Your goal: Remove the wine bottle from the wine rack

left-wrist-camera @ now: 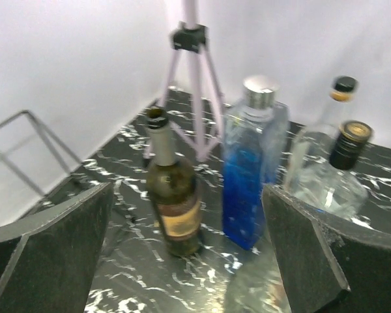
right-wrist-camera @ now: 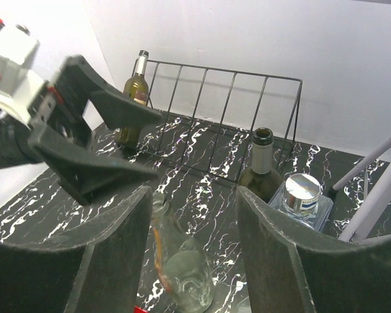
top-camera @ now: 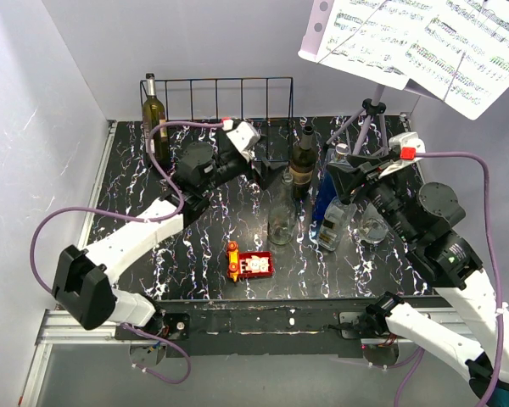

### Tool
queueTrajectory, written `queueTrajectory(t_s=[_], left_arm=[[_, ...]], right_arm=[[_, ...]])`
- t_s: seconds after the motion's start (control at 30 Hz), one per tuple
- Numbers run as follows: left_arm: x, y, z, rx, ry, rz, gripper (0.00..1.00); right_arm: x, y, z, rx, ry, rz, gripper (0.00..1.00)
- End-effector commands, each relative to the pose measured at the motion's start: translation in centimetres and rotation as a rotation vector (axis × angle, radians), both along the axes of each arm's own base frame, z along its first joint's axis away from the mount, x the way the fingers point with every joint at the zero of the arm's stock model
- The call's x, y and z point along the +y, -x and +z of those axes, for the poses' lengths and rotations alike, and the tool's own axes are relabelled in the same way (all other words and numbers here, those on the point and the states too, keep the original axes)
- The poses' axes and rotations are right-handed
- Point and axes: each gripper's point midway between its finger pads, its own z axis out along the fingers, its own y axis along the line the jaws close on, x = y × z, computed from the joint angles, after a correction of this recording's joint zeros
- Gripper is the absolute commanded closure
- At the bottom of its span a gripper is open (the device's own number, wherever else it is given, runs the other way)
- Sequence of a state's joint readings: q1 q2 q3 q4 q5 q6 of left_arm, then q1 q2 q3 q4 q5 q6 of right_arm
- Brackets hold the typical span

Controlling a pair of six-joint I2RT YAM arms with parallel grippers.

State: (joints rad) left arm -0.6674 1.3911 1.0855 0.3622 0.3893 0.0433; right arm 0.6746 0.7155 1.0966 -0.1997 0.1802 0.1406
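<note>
The black wire wine rack [top-camera: 216, 106] stands along the back wall; it also shows in the right wrist view [right-wrist-camera: 228, 117]. An olive wine bottle [top-camera: 153, 110] stands upright at its far left end, also seen in the right wrist view [right-wrist-camera: 135, 91]. My left gripper [top-camera: 263, 170] is open and empty, in front of the rack's right half, well right of that bottle. In the left wrist view it [left-wrist-camera: 189, 261] faces a dark, open-necked bottle with a tan label [left-wrist-camera: 174, 202]. My right gripper [right-wrist-camera: 192, 248] is open and empty above a clear bottle [right-wrist-camera: 182, 267].
A dark bottle [top-camera: 303, 165], a clear bottle [top-camera: 280, 212], a blue bottle [top-camera: 327, 191] and more clear glass bottles [top-camera: 335, 225] crowd the table's middle right. A music stand tripod [top-camera: 369, 119] with sheet music [top-camera: 424, 42] stands at the back right. A red object [top-camera: 250, 264] lies near the front.
</note>
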Motion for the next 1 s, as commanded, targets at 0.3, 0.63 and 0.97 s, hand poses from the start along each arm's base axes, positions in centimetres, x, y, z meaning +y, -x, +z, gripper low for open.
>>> queueTrajectory(t_s=[0.3,0.63,0.97], left_arm=[[15.6,-7.9,5.0,0.073,-0.065,0.594,0.02],[24.8,-15.8,5.7,0.185,-0.062,0.840,0.12],[33.9,-25.7,2.3,0.355,-0.002,0.960,0.17]], right_arm=[[-0.1,0.4,0.8,-0.048,0.000,0.012,0.38],[0.5,0.1,-0.3,-0.028,0.018,0.027,0.38],[1.6,0.1,-1.7,0.021,0.029,0.073,0.39]])
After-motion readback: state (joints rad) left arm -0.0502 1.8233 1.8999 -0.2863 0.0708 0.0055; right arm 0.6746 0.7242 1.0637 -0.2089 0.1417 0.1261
